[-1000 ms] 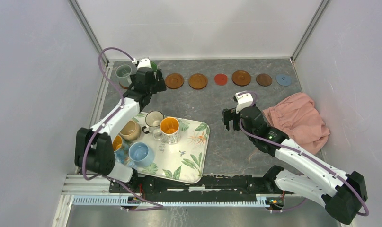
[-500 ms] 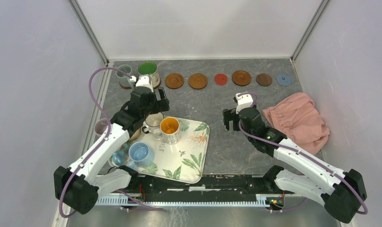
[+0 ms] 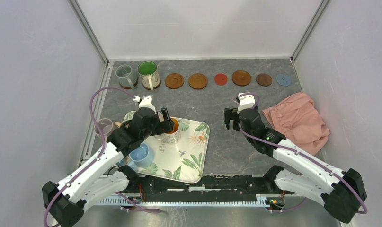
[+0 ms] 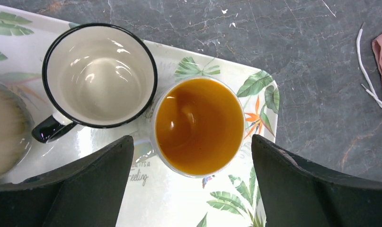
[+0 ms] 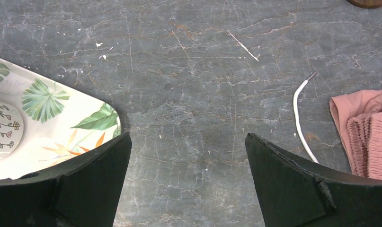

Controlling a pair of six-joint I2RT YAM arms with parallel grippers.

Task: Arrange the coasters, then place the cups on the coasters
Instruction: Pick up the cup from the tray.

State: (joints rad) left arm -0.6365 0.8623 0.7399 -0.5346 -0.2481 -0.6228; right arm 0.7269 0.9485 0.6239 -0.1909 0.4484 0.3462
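The left gripper (image 4: 191, 142) is held wide open directly above the orange-inside cup (image 4: 198, 125), which stands on the leaf-print tray (image 4: 172, 203) just beside the cream cup (image 4: 100, 75) (dark-rimmed). If the descent is made off-centre, the cream cup could be struck or wedged by one finger, and the orange-inside cup tipped. The right gripper (image 5: 186, 142) is spread open over the table (image 5: 203, 94), holding nothing; a free coaster (image 3: 174, 81) lies in the far row.
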